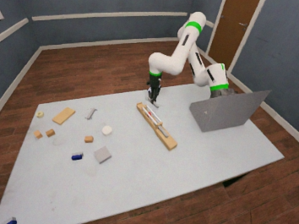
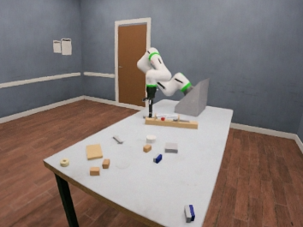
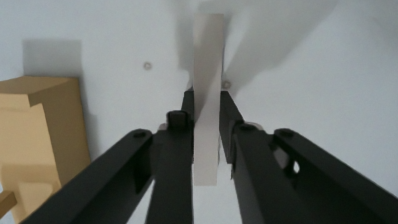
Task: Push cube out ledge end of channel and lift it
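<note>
A pale table [image 1: 127, 187] [image 2: 141, 185] [image 3: 326, 148] is supporting a white arm [image 1: 169, 63] [image 2: 159, 74]. The long wooden channel block [image 1: 169, 142] [image 2: 192, 125] [image 3: 70, 125] is lying flat, its long axis slanting from far left to near right in the top view. The gripper [image 1: 154, 101] [image 2: 151, 116] [image 3: 205, 106] is pointing down beside its far end, nearly closed, pinching a flat grey bar [image 1: 156, 106] [image 2: 145, 116] [image 3: 209, 50]. The small red cube [image 1: 149, 113] [image 2: 163, 119] is sitting inside the channel.
</note>
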Available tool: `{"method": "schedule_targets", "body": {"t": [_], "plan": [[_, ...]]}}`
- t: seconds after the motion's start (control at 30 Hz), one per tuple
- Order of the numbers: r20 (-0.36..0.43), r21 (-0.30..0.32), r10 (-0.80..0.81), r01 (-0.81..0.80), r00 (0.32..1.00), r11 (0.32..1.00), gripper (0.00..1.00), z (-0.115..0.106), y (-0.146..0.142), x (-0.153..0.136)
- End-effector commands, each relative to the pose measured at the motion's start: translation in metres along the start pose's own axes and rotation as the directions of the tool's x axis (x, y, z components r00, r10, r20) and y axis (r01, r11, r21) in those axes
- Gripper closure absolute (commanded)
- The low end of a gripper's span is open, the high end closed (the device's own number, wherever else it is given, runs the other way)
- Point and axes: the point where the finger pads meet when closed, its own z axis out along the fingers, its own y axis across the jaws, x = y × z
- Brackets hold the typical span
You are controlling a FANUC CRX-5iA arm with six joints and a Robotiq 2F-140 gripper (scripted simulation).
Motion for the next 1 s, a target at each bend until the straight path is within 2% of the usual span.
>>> {"method": "schedule_targets", "body": {"t": [0.0,0.63,0.7,0.8,0.87,0.97], "plan": [[0.0,0.001,0.0,0.0,1.0,1.0,0.9,0.0,0.0,0.0],[0.0,0.001,0.0,0.0,1.0,1.0,0.9,-0.004,0.0,0.0],[0.0,0.001,0.0,0.0,1.0,1.0,0.9,-0.015,0.0,0.0],[0.0,0.001,0.0,0.0,1.0,1.0,0.9,-0.043,0.0,0.0],[0.0,0.001,0.0,0.0,1.0,1.0,0.9,-0.043,0.0,0.0],[0.0,0.001,0.0,0.0,1.0,1.0,0.9,-0.078,0.0,0.0]]}}
